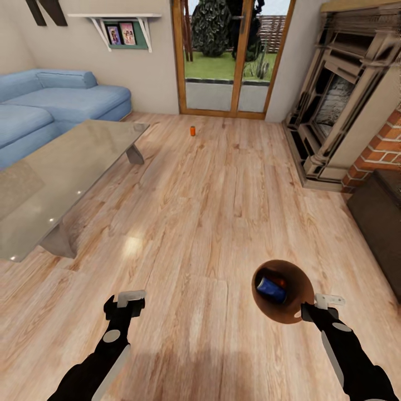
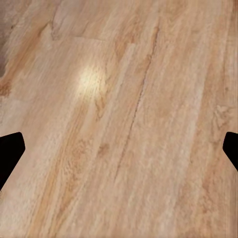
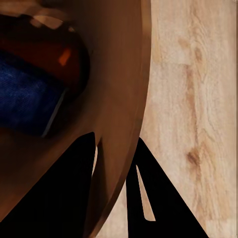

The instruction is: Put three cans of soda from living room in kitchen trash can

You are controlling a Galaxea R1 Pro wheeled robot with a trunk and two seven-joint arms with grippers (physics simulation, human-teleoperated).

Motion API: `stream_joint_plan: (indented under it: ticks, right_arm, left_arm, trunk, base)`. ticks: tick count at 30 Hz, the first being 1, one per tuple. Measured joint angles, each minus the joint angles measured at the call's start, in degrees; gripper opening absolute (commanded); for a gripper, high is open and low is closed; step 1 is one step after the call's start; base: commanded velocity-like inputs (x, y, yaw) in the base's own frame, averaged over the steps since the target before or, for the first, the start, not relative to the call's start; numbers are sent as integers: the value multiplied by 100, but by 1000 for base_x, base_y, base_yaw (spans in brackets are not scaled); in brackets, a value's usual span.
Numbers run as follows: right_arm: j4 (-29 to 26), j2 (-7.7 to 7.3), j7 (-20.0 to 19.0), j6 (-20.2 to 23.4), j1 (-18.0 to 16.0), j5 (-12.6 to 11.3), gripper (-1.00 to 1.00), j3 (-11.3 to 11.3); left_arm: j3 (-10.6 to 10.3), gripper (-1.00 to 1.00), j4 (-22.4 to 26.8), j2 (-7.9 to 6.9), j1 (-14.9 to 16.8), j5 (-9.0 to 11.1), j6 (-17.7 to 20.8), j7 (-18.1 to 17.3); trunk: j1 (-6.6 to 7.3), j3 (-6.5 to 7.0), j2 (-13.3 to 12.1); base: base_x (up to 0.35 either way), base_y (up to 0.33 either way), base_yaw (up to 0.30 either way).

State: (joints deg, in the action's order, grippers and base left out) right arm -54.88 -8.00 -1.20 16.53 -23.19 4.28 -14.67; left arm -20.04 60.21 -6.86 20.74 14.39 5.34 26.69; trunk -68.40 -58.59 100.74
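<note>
1. So the right gripper (image 1: pixel 307 307) has its fingers (image 3: pixel 74 198) pinched on the near rim of the tash can (image 1: pixel 295 289), one finger inside the wall, one outside, holding it over the plank floor (image 1: pixel 211 223).
2. Inside the bin there's a dark blue can (image 1: pixel 271 287) lying on its side with an orange can (image 1: pixel 282 282) tucked right behind it, touching.
3. The third can of soda (image 1: pixel 192 131), orange, stands upright way off near the glass doors (image 1: pixel 234 55).
4. Left gripper (image 1: pixel 129 298) hangs over bare floor, fingers spread wide, holding nothing.
5. Glass-topped surface (image 1: pixel 55 178) and blue sofa (image 1: pixel 55 100) sit off to the left.
</note>
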Motion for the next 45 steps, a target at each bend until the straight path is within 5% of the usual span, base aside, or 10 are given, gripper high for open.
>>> stream_joint_plan:
  ticks: [5,14,45]
  right_arm:
    - [0,2,6,0,0,-4,-100,-1]
    - [5,5,28,0,2,4,-100,0]
    - [12,9,19,0,28,-11,-100,2]
  left_arm:
    - [0,100,0,0,0,2,-15,10]
    - [4,100,0,-10,-1,3,-153,-10]
    - [0,100,-471,-9,0,4,-191,-23]
  trunk:
    - [110,131,-201]
    - [110,147,-202]
    - [110,169,-202]
  base:
    - [0,0,0]
    - [32,0,0]
    - [314,0,-82]
